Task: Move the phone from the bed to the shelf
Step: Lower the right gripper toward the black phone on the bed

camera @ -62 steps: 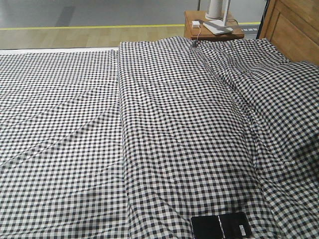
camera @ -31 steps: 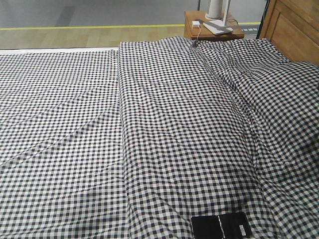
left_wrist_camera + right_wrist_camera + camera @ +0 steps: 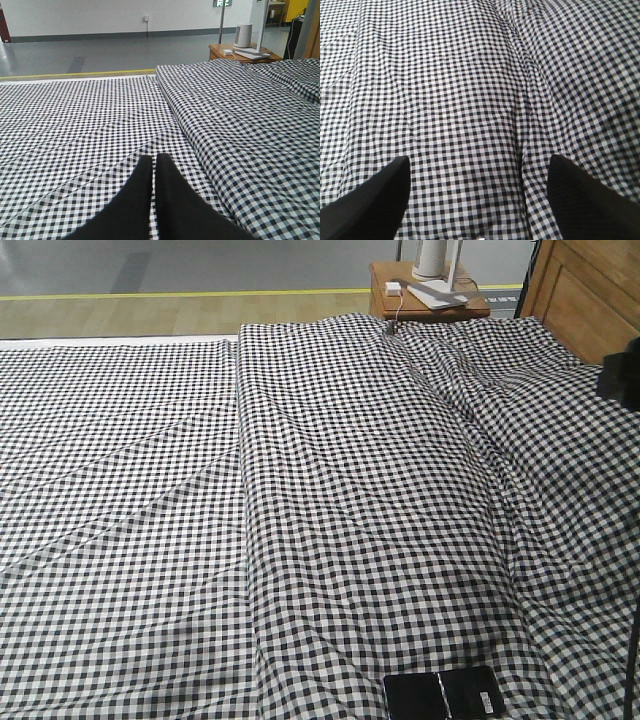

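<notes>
The right gripper (image 3: 479,159) hangs released, the bed (image 3: 445,75) beneath it — the left gripper (image 3: 154,156) clenched on nothing, bed ahead; the phone (image 3: 444,693) lies flat on it.

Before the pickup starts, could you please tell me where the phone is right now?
In the front view the phone lies flat on the checked bed at the bottom edge, right of centre.

Staged bedroom, probably lab hall: gingham bed (image 3: 330,490), nightstand (image 3: 217,51), grey floor (image 3: 100,55), yellow line (image 3: 75,75).
</notes>
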